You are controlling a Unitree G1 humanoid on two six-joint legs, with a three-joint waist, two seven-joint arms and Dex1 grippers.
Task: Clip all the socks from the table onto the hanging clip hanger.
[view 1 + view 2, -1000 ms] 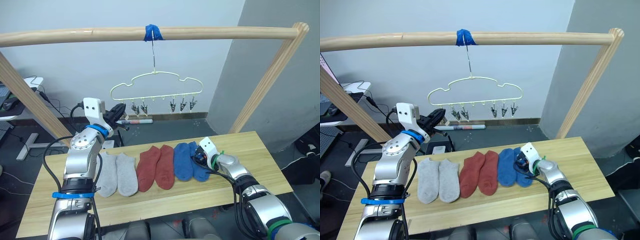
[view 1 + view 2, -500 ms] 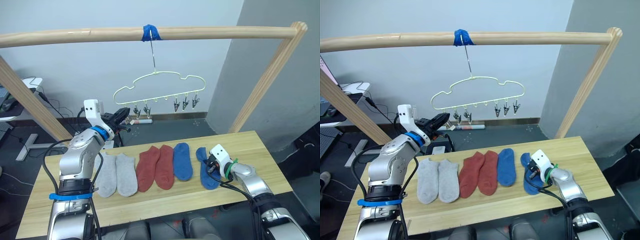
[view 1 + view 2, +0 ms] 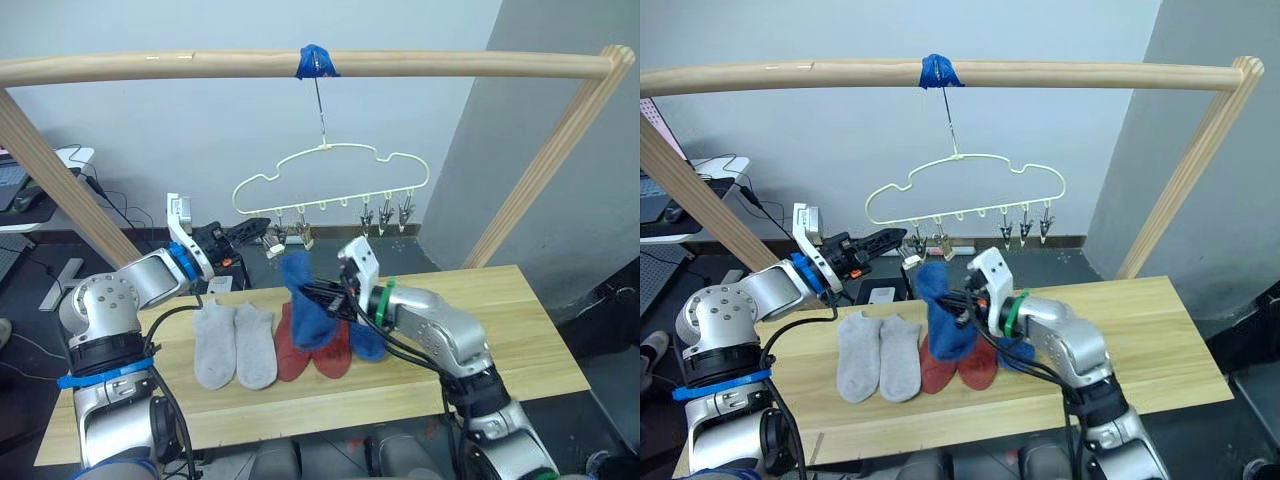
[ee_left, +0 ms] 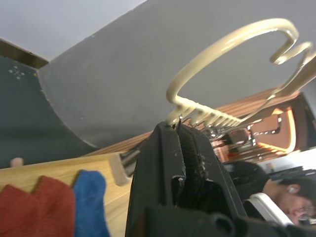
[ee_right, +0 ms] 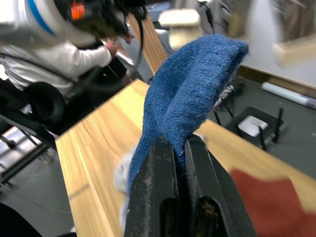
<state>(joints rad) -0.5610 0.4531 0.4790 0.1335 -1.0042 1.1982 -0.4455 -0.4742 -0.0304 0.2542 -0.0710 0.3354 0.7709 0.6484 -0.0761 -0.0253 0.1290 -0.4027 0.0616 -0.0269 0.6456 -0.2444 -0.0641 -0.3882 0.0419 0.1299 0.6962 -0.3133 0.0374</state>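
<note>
In the last second our right tool (image 3: 312, 298) has lifted 1 blue sock (image 3: 305, 305) off the table (image 3: 520, 330) and swung it up under the clip hanger (image 3: 330, 180), fingers pinched on its fabric. Our left tool (image 3: 262, 229) has closed onto a left-end clip (image 3: 278, 236). 5 socks remain on the table; none is clipped yet.
</note>
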